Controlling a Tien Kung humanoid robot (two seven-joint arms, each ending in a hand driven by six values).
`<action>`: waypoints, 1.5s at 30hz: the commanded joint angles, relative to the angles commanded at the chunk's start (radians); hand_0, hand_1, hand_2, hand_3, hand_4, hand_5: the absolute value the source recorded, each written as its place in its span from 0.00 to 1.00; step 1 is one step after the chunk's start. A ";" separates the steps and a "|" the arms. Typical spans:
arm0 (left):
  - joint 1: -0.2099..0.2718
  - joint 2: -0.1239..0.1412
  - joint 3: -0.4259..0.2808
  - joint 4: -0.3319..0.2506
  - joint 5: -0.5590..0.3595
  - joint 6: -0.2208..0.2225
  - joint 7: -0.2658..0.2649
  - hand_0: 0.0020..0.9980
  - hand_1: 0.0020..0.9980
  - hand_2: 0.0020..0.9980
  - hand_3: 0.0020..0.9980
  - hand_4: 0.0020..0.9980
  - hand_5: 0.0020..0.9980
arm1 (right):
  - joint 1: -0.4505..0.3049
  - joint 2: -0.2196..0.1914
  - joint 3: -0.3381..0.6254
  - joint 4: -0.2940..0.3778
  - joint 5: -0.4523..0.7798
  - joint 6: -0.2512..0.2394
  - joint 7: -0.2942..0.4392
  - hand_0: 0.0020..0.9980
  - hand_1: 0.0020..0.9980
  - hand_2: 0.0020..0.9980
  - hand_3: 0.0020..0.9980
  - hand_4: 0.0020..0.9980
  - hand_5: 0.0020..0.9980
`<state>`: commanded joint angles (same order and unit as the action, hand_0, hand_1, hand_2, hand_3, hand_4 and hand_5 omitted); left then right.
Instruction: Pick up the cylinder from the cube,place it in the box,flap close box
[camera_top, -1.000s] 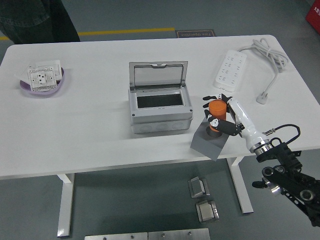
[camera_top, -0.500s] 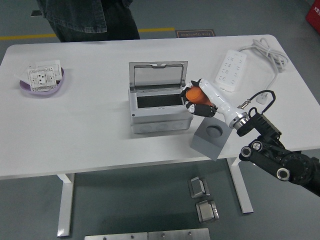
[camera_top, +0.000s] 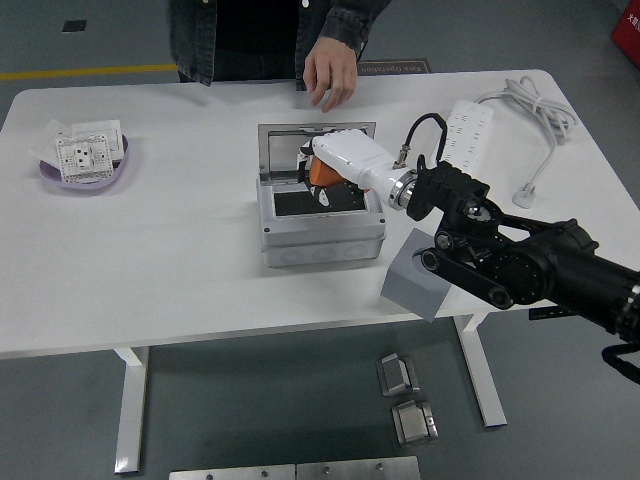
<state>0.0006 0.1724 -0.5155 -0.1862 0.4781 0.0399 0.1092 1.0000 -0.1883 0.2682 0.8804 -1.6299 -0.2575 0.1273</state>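
Moved over box (camera_top: 320, 228), robot hand (camera_top: 325, 172) grips cylinder (camera_top: 322, 174).

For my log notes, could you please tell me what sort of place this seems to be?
Probably a robotics lab or workshop: a white table on a grey floor with a yellow line, a power strip, and metal parts underneath.

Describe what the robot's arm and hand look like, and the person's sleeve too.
The right arm is black and bulky with round joints. A silver ring and a looping black cable lead into a white-shelled right hand with dark fingers. The person's hand is bare below a dark denim sleeve.
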 joint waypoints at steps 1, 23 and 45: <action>-0.001 0.001 0.000 0.000 0.001 0.000 0.000 0.66 0.65 0.54 0.58 0.58 0.21 | 0.012 0.009 -0.019 -0.022 0.017 0.000 0.013 0.00 0.16 0.24 0.21 0.00 0.00; -0.027 0.004 0.018 -0.001 -0.003 -0.003 -0.004 0.66 0.65 0.54 0.58 0.58 0.22 | 0.060 0.066 -0.123 -0.206 0.051 0.016 0.165 0.42 0.53 0.63 0.74 0.45 0.13; -0.030 0.001 0.023 -0.002 -0.003 -0.004 -0.005 0.66 0.65 0.54 0.58 0.56 0.22 | 0.024 0.013 -0.048 -0.146 0.060 0.027 0.152 0.93 0.83 0.86 1.00 0.83 0.24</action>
<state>-0.0290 0.1738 -0.4923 -0.1878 0.4746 0.0362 0.1044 1.0244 -0.1752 0.2199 0.7346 -1.5695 -0.2306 0.2788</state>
